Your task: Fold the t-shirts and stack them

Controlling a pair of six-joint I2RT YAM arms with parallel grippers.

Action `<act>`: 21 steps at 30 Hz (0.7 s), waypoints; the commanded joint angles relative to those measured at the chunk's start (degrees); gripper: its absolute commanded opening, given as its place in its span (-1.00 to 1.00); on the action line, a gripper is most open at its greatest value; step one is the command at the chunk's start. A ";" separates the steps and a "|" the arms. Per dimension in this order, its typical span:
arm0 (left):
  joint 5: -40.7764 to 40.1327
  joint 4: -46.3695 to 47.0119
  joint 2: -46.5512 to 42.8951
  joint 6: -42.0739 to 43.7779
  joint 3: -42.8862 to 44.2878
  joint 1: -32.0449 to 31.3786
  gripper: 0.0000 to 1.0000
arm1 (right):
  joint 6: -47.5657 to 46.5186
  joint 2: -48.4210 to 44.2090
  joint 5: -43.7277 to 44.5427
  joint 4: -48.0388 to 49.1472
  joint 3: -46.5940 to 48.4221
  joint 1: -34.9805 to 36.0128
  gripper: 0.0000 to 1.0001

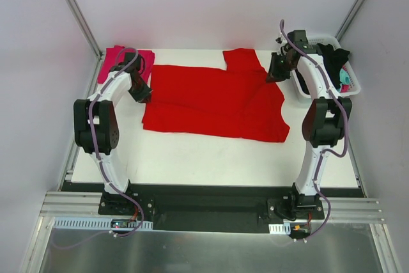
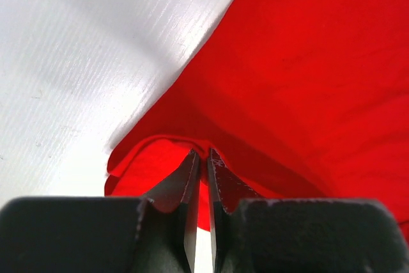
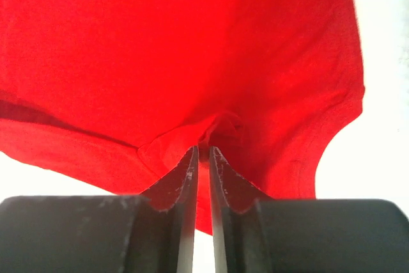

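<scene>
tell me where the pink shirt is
In the top view, the pink shirt lies at the far left corner of the table, partly hidden behind the left arm and just left of the red shirt.

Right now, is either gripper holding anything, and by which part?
Both pinch the red t-shirt: the left gripper holds a fold at the shirt's edge on its side, and the right gripper holds a pucker of cloth beside the sleeve.
</scene>
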 commanded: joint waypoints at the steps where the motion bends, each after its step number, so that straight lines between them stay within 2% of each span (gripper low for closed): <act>1: -1.20 -0.75 -0.32 0.11 3.12 0.94 -0.86 | -1.04 0.81 1.15 -1.39 4.51 -1.74 -0.66; 3: -1.46 -0.75 -1.02 0.63 3.03 1.73 -0.86 | -1.21 -0.33 0.80 0.10 4.08 -2.10 -0.54; 4: -1.55 -0.84 -1.20 0.81 2.94 2.17 -0.86 | -1.21 -0.60 0.63 0.37 4.07 -2.18 -0.53; 5: -1.55 -0.84 -1.46 0.81 2.85 2.52 -0.88 | -1.13 -0.86 0.54 0.55 4.25 -2.36 -0.69; 6: -1.29 -0.92 -1.46 0.99 2.85 2.52 -0.91 | -1.04 -1.21 0.36 0.90 4.34 -2.45 -0.72; 7: -0.68 -0.75 -1.55 0.81 2.85 3.74 -0.91 | -0.95 -1.21 0.10 0.99 4.51 -2.45 -0.72; 9: -0.24 -0.75 -1.29 0.90 3.20 4.02 -0.92 | -0.69 -1.21 -0.16 0.81 4.78 -2.54 -0.59; 16: 0.38 -0.84 0.73 0.29 2.85 4.10 -0.86 | 0.63 -2.44 -3.42 2.92 2.23 -2.10 -0.57; 19: 1.79 -0.75 2.49 0.55 3.90 4.02 -0.78 | 0.11 -3.23 -4.21 2.66 2.05 -0.87 -0.56; 21: 2.40 -0.75 3.98 0.81 4.52 4.10 -0.52 | -0.16 -3.76 -4.38 2.05 1.88 0.18 -0.54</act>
